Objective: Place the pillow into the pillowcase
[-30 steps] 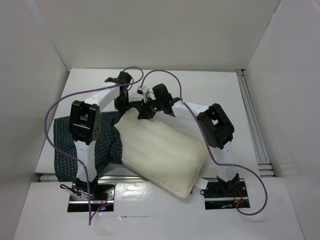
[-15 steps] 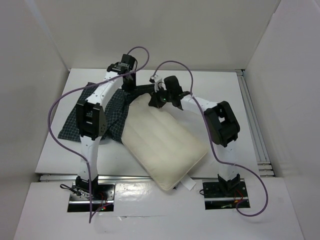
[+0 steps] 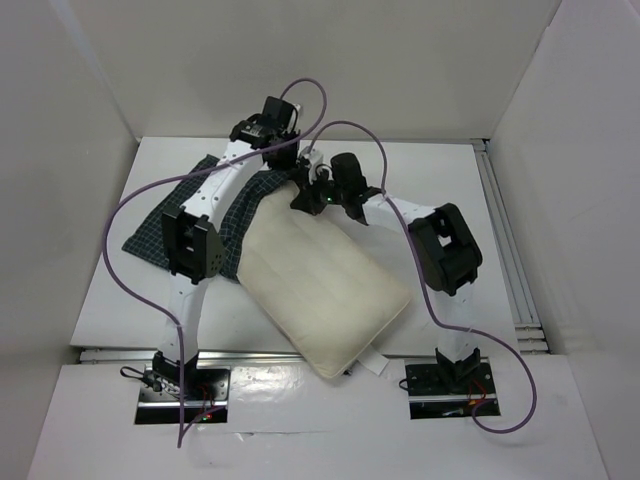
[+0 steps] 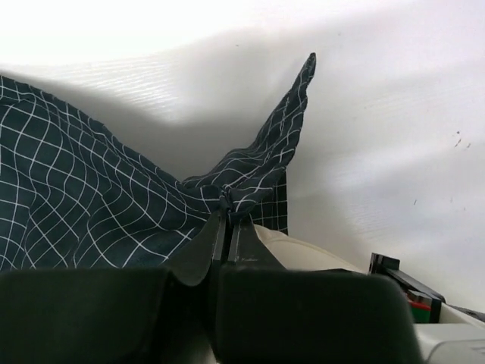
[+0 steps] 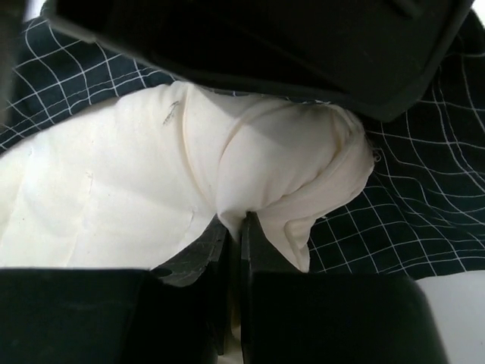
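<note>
Top external view sets the pillow (image 3: pixel 325 290) slantwise, its near corner hanging past the near edge of the table (image 3: pixel 430 175) between the two arm bases, with almost all of its cream body lying bare outside the cloth. That overhang is one hazard: any shove toward the bases could tip the soft bulk off the edge. At the pillow's far corner the right gripper (image 5: pixel 231 227) has its fingers closed tight on a bunched nub of cream fabric. The hold looks shallow to me. A pinch of loose cover rather than stuffing may slip free under a pull, or stretch without carrying the bulk along. Under and around that far corner lies the pillowcase (image 3: pixel 150 232), spread out to the pillow's left. Just beyond the corner the left gripper (image 4: pixel 227 227) is clamped on a gathered fold of the checked cloth, one point of it standing up past the fingers. Whether that fold is one layer of the mouth or both cannot be told. If both, the opening is pinned flat and the pillow would ride over the sack rather than into it. Both wrists crowd the pillow's far corner, so they could knock together.
</note>
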Controlling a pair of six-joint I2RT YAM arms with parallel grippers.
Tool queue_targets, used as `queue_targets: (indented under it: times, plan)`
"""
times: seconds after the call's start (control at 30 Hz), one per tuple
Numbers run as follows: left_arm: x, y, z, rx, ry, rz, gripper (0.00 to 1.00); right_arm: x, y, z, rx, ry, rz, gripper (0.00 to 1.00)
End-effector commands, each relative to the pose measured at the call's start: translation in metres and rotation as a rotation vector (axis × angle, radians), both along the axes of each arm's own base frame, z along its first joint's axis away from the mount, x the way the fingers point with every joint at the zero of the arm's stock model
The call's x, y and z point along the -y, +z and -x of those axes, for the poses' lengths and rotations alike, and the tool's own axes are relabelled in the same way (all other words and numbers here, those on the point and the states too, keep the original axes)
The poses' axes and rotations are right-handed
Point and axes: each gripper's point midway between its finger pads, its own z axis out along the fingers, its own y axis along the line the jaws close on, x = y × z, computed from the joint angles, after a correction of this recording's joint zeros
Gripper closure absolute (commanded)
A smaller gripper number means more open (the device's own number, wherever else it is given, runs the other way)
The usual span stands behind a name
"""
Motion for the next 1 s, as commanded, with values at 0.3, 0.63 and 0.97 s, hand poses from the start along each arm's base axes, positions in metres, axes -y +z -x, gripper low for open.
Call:
queue_targets:
  times: [0.3,0.63,0.97]
  plan:
    - [0.087,0.014,0.032,0.054,-0.195,0.203,1.0,0.031,0.11,0.019,0.157,-0.127,-0.479,1.0]
    - [0.127,0.041,0.074,0.064,-0.385,0.297,1.0,0.044,0.068,-0.008,-0.011,-0.168,-0.611,1.0]
    - [0.187,0.02,0.125,0.043,-0.606,0.261,1.0,0.039,0.053,-0.033,-0.201,-0.171,-0.723,1.0]
